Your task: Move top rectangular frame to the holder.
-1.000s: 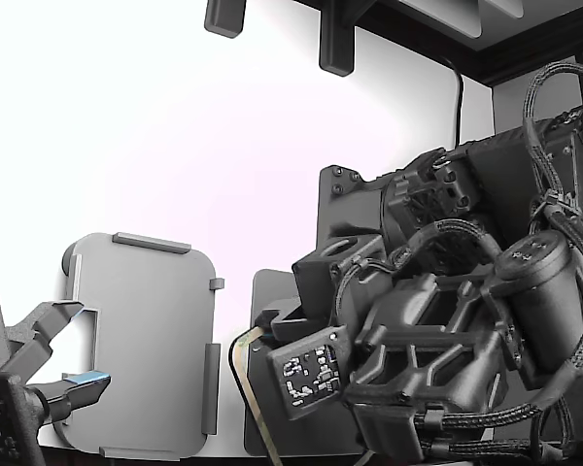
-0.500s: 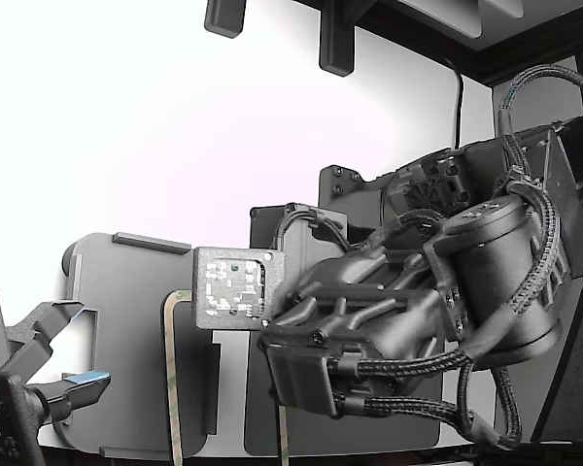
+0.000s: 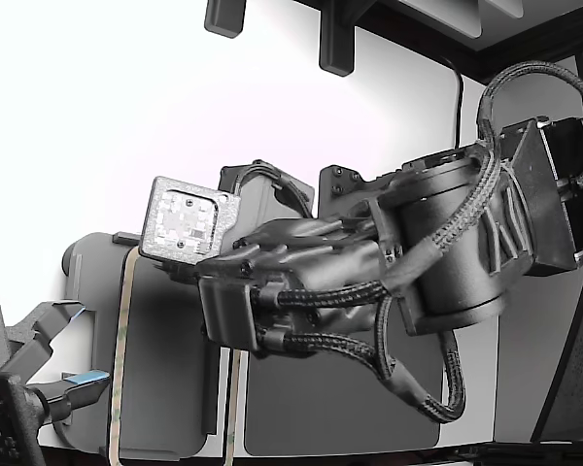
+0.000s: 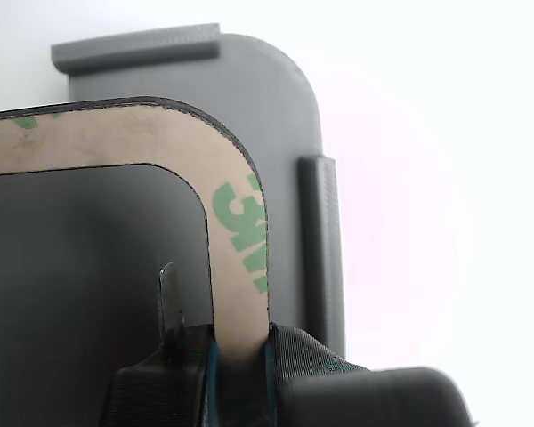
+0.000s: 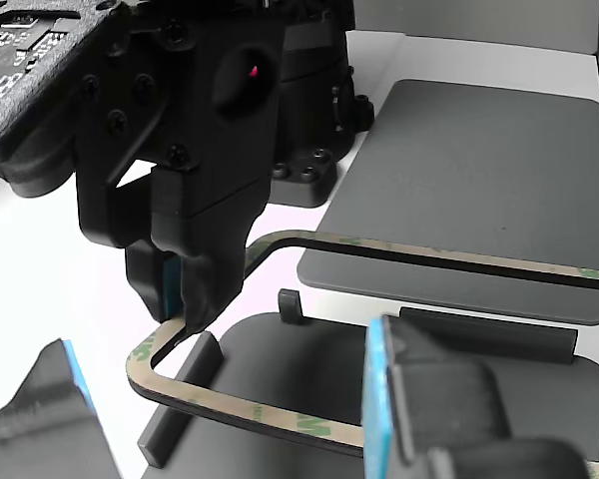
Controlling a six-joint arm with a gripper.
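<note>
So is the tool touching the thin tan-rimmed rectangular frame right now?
Touching. The wrist view shows the tool with its jaws closed on both faces of the frame's rim.

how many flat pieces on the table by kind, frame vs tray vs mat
rectangular frame, pinched by the gripper: 1
light grey holder tray: 1
dark grey mat: 1
total: 3

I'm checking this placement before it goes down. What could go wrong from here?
The pincer pinches the thin tan-green rimmed rectangular frame on one narrow rim only, so the frame could sag or slip.

The frame hangs over the light grey holder tray close to its raised side rail; lowered slightly off, it might land on that rail rather than inside.
</note>
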